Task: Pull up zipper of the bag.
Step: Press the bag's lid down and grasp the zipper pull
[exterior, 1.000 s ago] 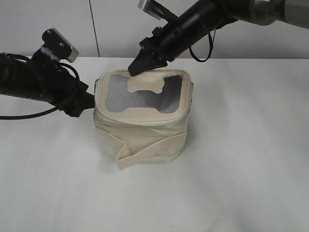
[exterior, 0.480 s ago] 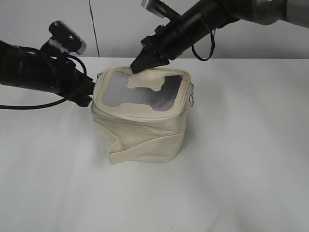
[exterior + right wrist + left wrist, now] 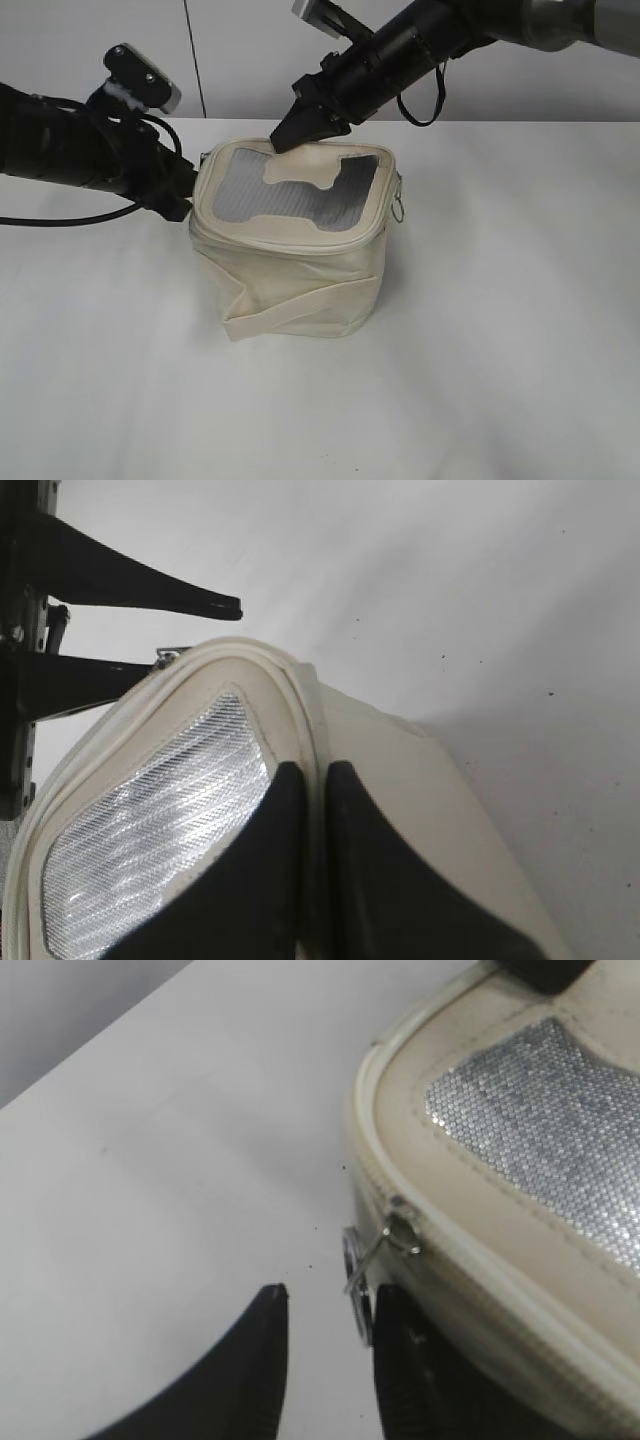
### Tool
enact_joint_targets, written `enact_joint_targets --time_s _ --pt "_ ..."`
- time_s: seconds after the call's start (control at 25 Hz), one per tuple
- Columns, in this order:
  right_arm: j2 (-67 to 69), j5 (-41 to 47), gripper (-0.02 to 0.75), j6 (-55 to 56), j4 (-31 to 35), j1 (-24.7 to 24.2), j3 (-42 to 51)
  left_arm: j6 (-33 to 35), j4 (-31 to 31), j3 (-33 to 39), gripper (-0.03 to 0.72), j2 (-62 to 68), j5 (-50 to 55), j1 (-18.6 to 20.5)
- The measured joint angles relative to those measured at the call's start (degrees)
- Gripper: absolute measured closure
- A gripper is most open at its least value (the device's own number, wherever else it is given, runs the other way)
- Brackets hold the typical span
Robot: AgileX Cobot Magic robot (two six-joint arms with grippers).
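Note:
The cream bag (image 3: 300, 265) stands mid-table, its grey mesh top panel (image 3: 245, 190) facing up. My right gripper (image 3: 288, 138) is shut on the bag's rear top rim (image 3: 305, 710), with the fingers (image 3: 315, 775) pinching the fabric edge. My left gripper (image 3: 183, 197) is at the bag's top left corner; its jaws (image 3: 330, 1305) are open. One silver ring pull (image 3: 356, 1275) hangs from the zipper (image 3: 450, 1255) and lies against the inner face of the right-hand finger. A second ring pull (image 3: 398, 210) hangs on the bag's right side.
The white table (image 3: 500, 350) runs out around the bag to a grey wall (image 3: 230, 50) behind. A black cable (image 3: 60, 222) trails from the left arm. The left gripper's fingers also show in the right wrist view (image 3: 180, 635), beyond the bag's far corner.
Over the last second the left gripper moved a little sideways at the bag's top left corner, and the bag shifted and tilted slightly to the left. Almost nothing moved in the last half second.

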Motion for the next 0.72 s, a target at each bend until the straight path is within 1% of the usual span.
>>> enact_joint_targets --time_s 0.12,0.16,0.24,0.28,0.36,0.44,0.6,0.72 --pt "0.0 0.0 0.696 -0.1 0.0 0.0 0.0 0.0 0.1 0.0 0.443 0.2 0.0 0.0" --pt "0.0 0.0 0.696 -0.1 0.0 0.0 0.0 0.0 0.0 -0.1 0.463 0.4 0.2 0.0" --pt "0.0 0.0 0.696 -0.1 0.0 0.0 0.0 0.0 -0.1 -0.3 0.549 1.1 0.6 0.0" --pt "0.0 0.0 0.696 0.0 0.0 0.0 0.0 0.0 -0.2 -0.4 0.608 1.5 0.8 0.0" --pt "0.0 0.0 0.696 0.0 0.0 0.0 0.0 0.0 -0.2 -0.4 0.661 1.6 0.6 -0.1" --pt "0.0 0.0 0.696 0.0 0.0 0.0 0.0 0.0 -0.2 -0.5 0.676 1.5 -0.1 -0.1" --pt "0.0 0.0 0.696 0.0 0.0 0.0 0.0 -0.3 -0.2 -0.4 0.680 0.2 -0.2 -0.1" --pt "0.0 0.0 0.696 0.0 0.0 0.0 0.0 -0.3 -0.3 1.4 0.679 -2.9 -0.5 -0.1"
